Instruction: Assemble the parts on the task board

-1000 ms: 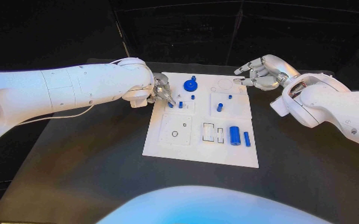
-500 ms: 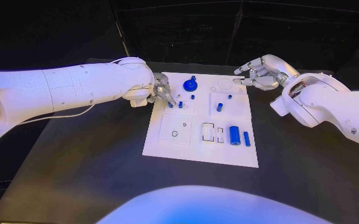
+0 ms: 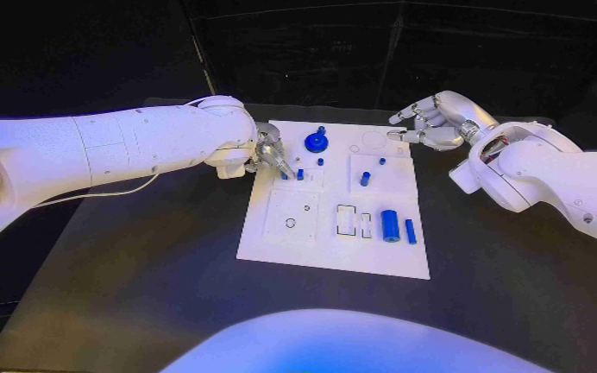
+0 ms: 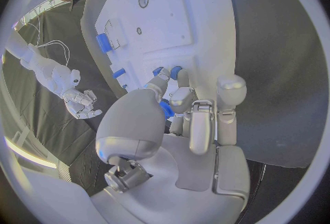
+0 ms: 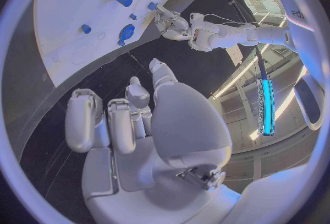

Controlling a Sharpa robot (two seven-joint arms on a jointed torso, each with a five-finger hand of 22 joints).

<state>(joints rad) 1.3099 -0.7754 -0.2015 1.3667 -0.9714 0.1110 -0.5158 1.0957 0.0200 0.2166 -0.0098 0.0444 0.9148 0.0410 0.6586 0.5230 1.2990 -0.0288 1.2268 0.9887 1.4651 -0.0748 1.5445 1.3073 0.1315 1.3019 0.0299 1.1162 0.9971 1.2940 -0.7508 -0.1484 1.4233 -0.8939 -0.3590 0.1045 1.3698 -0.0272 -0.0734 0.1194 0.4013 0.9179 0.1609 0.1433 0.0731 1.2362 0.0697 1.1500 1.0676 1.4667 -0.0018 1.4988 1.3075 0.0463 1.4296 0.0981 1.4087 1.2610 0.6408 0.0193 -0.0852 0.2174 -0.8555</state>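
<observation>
Several blue parts lay on the white task board [image 3: 326, 243] at mid-table: a round knobbed part [image 3: 317, 141] near the far edge, a small peg [image 3: 366, 179] right of centre, a thick cylinder [image 3: 389, 225] and a slim bar [image 3: 411, 231] side by side toward the near right. Left hand [image 3: 267, 155] sat at the board's far-left corner, its fingertips [image 4: 162, 76] at two short blue pegs [image 3: 300, 173]. Right hand [image 3: 433, 123] hung beyond the board's far-right corner, fingers apart, holding nothing. No legible writing appeared on board or parts.
</observation>
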